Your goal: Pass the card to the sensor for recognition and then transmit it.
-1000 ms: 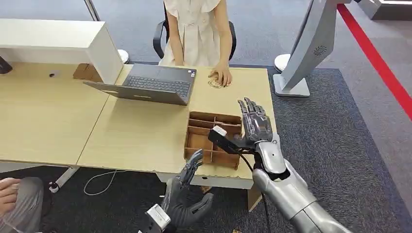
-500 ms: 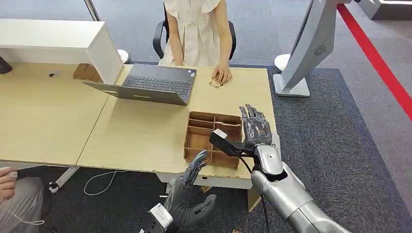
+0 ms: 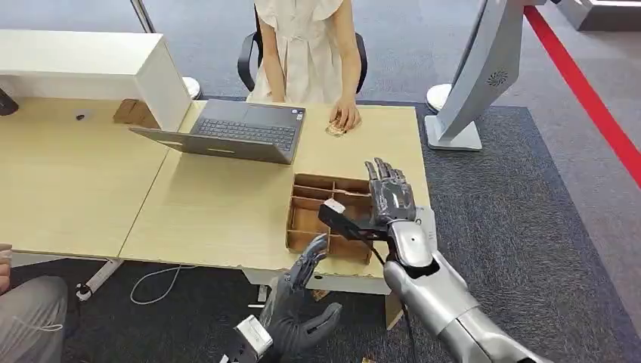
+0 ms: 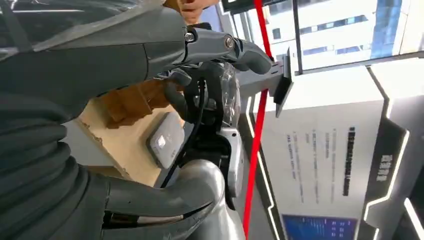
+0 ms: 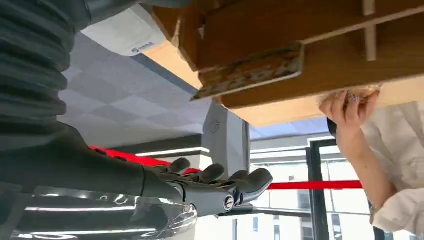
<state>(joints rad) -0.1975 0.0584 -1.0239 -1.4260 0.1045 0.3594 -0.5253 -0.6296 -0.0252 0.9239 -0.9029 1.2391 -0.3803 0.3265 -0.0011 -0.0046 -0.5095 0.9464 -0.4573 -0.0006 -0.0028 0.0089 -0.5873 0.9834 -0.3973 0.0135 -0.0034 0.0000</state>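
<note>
Wooden divided tray [image 3: 302, 219] sits beside the right hand [image 3: 391, 198], fingers spread flat and empty (likely ready to receive), while the card [image 3: 336, 129] lies far across under a person's hand [image 3: 347, 116].

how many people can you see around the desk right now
2: one person seated behind the desk, a hand on a card beside the laptop; another's knee at the near left corner. Others may sit out of frame.

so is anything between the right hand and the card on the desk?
Yes, the seated person's hand. The right hand hangs open over the wooden tray, and the card lies across the desk under that person's fingers.
</note>
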